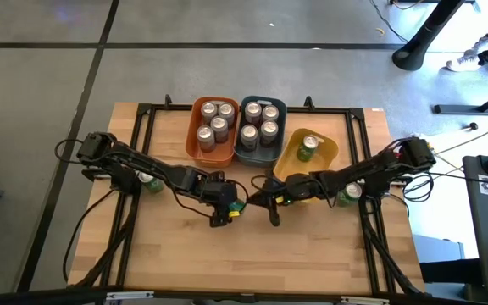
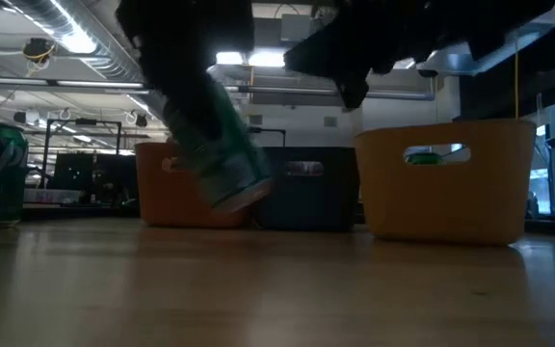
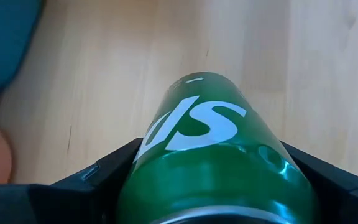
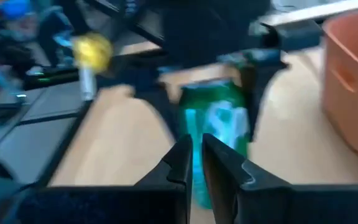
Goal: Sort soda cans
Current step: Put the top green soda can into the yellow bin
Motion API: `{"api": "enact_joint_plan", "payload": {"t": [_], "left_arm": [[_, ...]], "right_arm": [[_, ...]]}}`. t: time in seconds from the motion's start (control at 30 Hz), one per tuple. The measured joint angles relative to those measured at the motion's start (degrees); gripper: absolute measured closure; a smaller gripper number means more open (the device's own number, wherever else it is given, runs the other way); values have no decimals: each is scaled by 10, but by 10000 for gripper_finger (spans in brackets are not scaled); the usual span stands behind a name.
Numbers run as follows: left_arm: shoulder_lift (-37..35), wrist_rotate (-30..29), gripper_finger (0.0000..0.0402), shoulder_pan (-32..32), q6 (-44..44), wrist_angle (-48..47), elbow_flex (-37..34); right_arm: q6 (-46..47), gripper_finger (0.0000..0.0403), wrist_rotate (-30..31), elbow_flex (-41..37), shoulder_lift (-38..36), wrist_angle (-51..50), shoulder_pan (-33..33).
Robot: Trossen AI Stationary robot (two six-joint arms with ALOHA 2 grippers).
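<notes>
The left gripper (image 1: 230, 208) is closed on a green can (image 3: 213, 155), holding it tilted above the table (image 1: 252, 254) near the middle, in front of the orange bin (image 1: 213, 129) (four cans inside) and the grey-blue bin (image 1: 260, 130). The right gripper (image 1: 263, 198) faces it just beside, its fingers (image 4: 179, 163) almost together and empty. One green can lies in the yellow bin (image 1: 329, 151).

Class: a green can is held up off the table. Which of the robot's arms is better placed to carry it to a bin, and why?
Left. The left gripper already clamps the green metal soda can above the wooden table; the right gripper is shut and holds nothing.
</notes>
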Motion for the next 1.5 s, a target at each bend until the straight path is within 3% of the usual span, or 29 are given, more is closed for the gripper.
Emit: {"api": "enact_joint_plan", "payload": {"t": [0.13,0.23,0.37,0.57,0.8,1.03,1.2,1.3,1.5], "left_arm": [[-3,0,106,-7,-16,-34,0],[-13,0,106,-13,-19,-43,0],[-37,0,106,-20,-28,-53,0],[-57,-3,106,-20,-35,-74,0],[-56,-3,106,-18,-31,-78,0],[-56,-7,106,-21,-62,-90,6],[-56,-3,106,-24,-59,-84,6],[-55,-5,106,-24,-48,-81,6],[-55,-5,106,-25,-44,-73,2]], "right_arm": [[14,366,-31,1,-25,-57,16],[30,366,1,-1,-23,-120,38],[30,366,36,2,1,-59,62],[110,366,20,0,57,-43,84],[148,366,49,1,82,-156,69],[152,366,77,-1,40,-294,47],[116,366,39,0,28,-153,64],[92,366,51,0,35,-72,73],[78,366,80,0,48,-20,62]]}}
